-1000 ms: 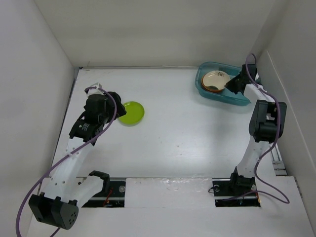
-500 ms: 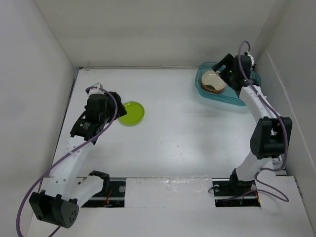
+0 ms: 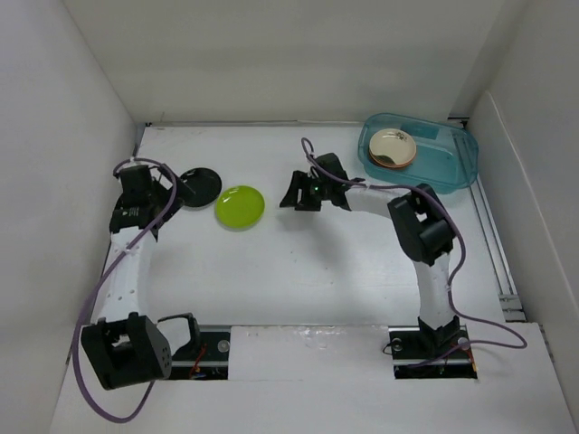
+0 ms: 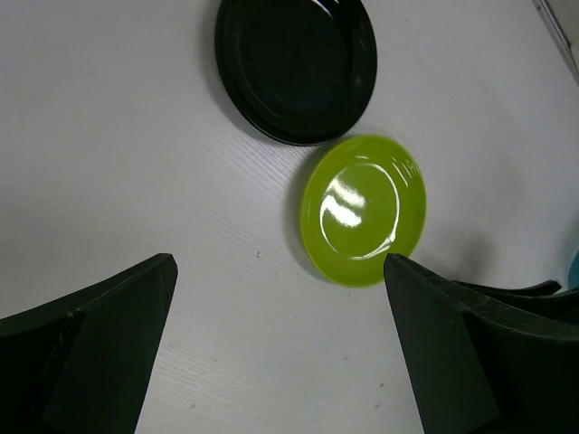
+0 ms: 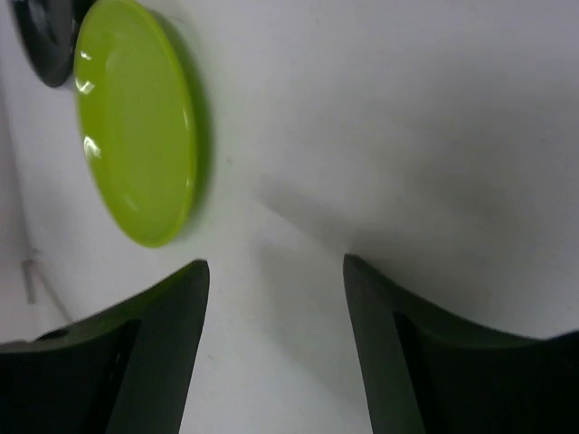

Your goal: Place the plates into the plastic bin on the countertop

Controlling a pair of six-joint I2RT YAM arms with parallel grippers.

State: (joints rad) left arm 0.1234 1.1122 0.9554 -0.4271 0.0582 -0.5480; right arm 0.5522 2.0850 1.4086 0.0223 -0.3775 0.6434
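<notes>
A lime green plate [image 3: 240,206] lies flat on the white countertop [image 3: 298,271], left of centre. A black plate [image 3: 201,186] sits just behind it to the left. My left gripper [image 3: 163,194] hovers left of both plates, jaws wide open and empty [image 4: 279,271], with the green plate [image 4: 364,210] and black plate [image 4: 296,65] ahead of it. My right gripper [image 3: 291,197] is low, just right of the green plate, open with nothing between its fingers [image 5: 274,271]; the green plate [image 5: 136,122] lies ahead to its left. A cream plate [image 3: 393,147] tops a stack in the teal plastic bin [image 3: 457,167].
White walls enclose the countertop on the left, back and right. The bin stands in the far right corner. Both arm bases sit on a rail at the near edge [image 3: 308,339]. A purple cable loops along each arm.
The right arm left the cream plate in the bin and swung left to the table's middle, beside the green plate. The left arm drew back to the left, uncovering the black plate.
</notes>
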